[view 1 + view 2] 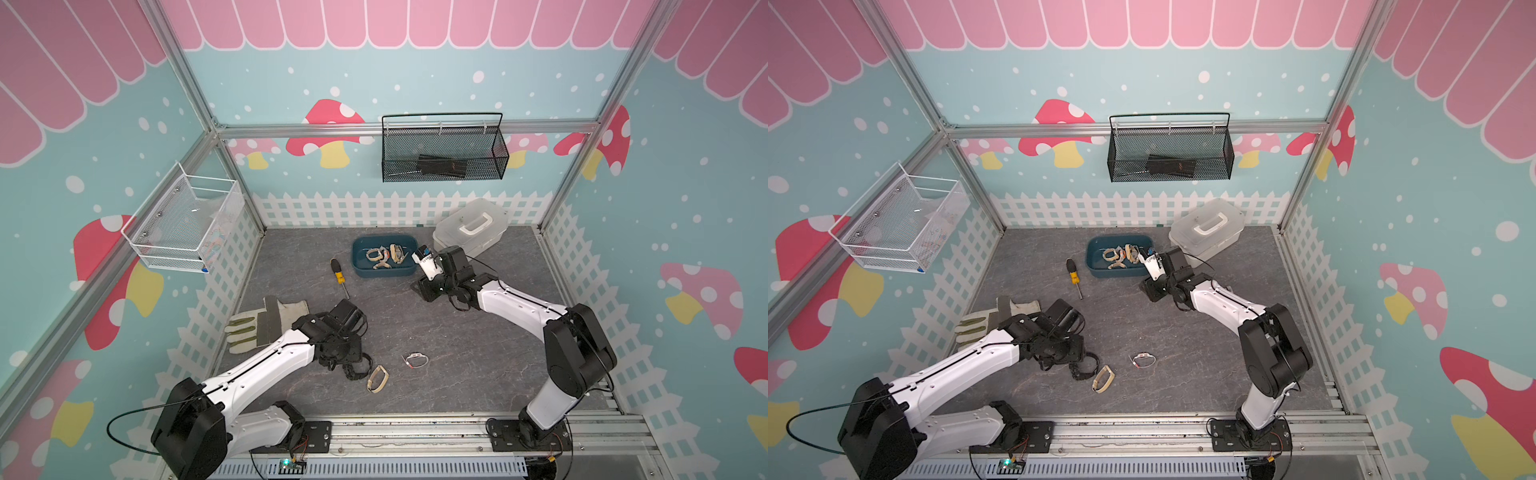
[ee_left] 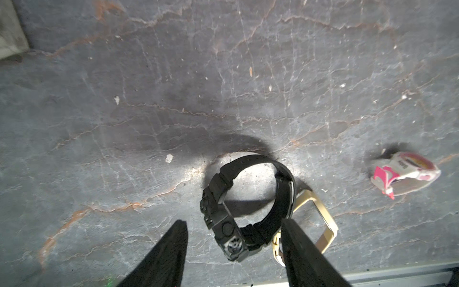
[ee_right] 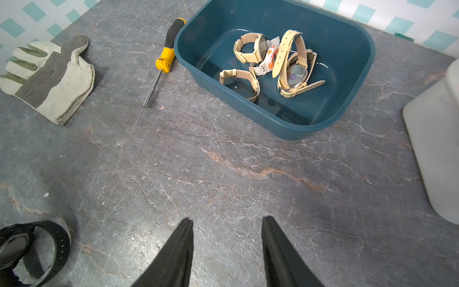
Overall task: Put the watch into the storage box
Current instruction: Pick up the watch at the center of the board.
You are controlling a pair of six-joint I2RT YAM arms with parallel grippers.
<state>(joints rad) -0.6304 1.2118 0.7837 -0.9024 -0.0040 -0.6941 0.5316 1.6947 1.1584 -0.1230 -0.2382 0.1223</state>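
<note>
The dark teal-blue plastic storage box [image 3: 352,82], rectangular with rounded corners and low walls, is seen on the grey marbled tabletop [image 1: 478,332] at about twelve o'clock in both top views. Several beige-strapped watches [image 3: 250,47] and one white-and-orange watch [image 3: 267,59] are held inside it.

The right gripper [image 3: 227,223] is shown with its jaws apart and nothing between them, above bare tabletop just beside the box's right end.

The left gripper [image 2: 233,228] is also spread, with the chunky black plastic watch [image 2: 223,223] lying on its side between the two black fingers [image 2: 171,251]; whether either finger touches it cannot be told. A beige watch with a rectangular loop [image 2: 320,218] lies against the black one, partly hidden by a finger. A small pink-and-white watch [image 2: 407,171] lies apart, at about six o'clock of the table in a top view [image 1: 415,359].

A yellow-and-black screwdriver [image 3: 164,59] is found at nine o'clock of the box, a white-and-grey work glove [image 3: 49,77] further out.
</note>
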